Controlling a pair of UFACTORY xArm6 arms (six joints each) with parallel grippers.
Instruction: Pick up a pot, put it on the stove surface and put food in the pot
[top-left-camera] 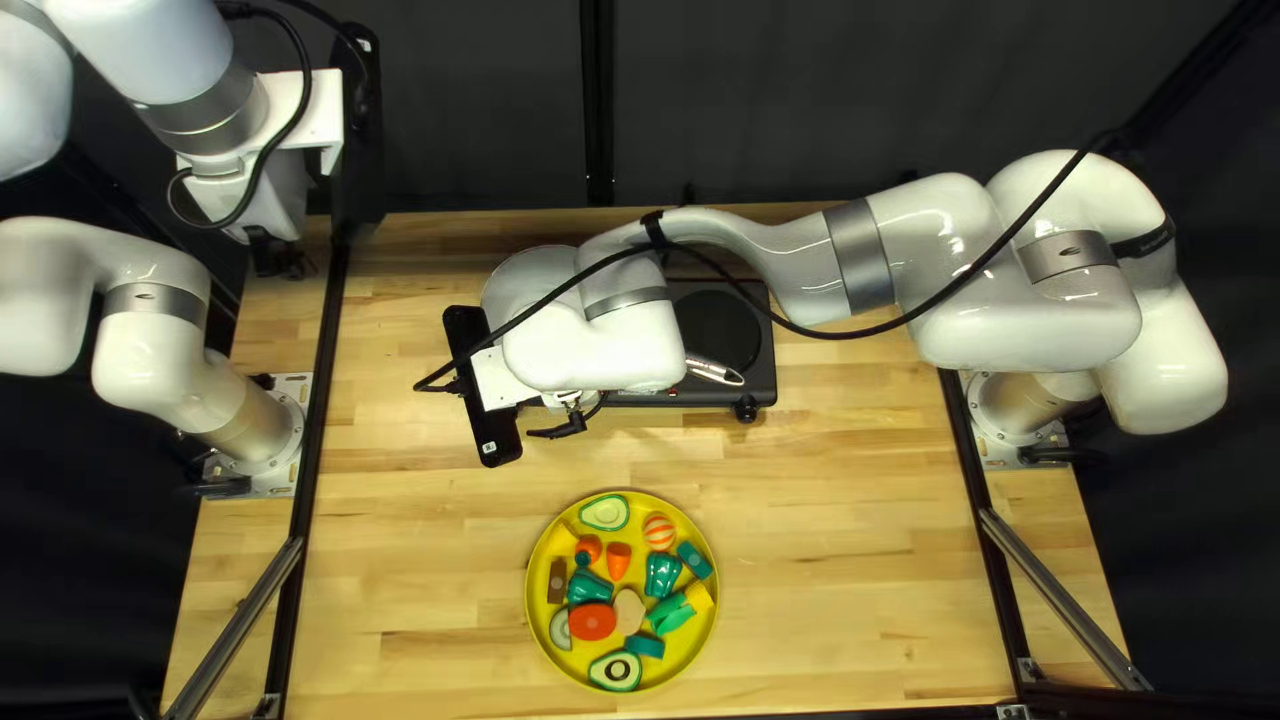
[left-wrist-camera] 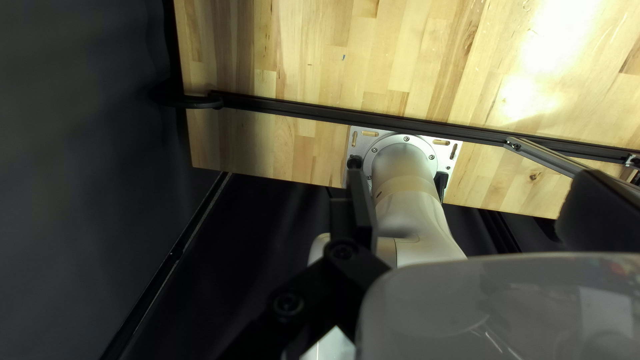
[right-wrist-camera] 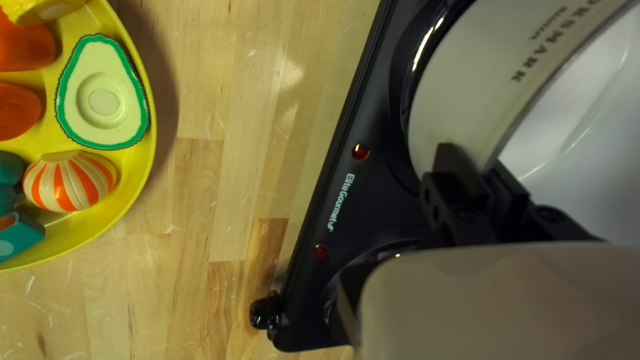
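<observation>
Pinching pot (right-wrist-camera: 453,107) wall with right claw (top-left-camera: 574,399) at stove's (right-wrist-camera: 380,175) 9 o'clock; holding left claw (top-left-camera: 275,254) wide near table's left edge.

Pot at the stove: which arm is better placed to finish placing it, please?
Right, I judge: its fingers grip the pot by its rim over the stove. The left arm is raised near the table's left edge, away from them.
</observation>
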